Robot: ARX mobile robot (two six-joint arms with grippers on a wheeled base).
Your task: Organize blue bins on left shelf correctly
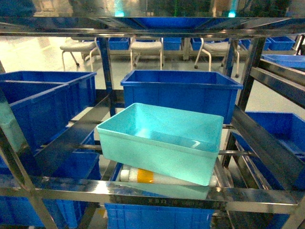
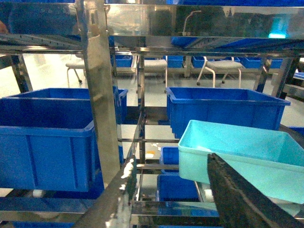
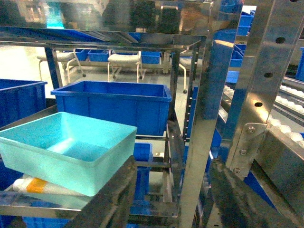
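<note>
One light turquoise bin [image 1: 162, 138] lies askew and tilted on the steel left shelf [image 1: 157, 192], its front resting over a white-and-orange roller [image 1: 145, 176]. It is empty inside. Neither gripper appears in the head view. My left gripper [image 2: 173, 160] is open in front of the shelf. Its right finger [image 2: 237, 199] overlaps the bin's [image 2: 237, 147] near wall in view, and I cannot tell if they touch. My right gripper [image 3: 173, 161] is open to the right of the bin [image 3: 66, 142], with a steel upright [image 3: 197, 123] showing between its fingers.
Large dark blue crates stand behind the bin [image 1: 181, 93], on the left [image 1: 43, 105] and on lower levels [image 1: 157, 217]. A steel post [image 2: 99, 95] rises close on the left. White rollers on a slanted rail [image 3: 289, 137] run at far right. Chairs [image 1: 145, 47] stand beyond.
</note>
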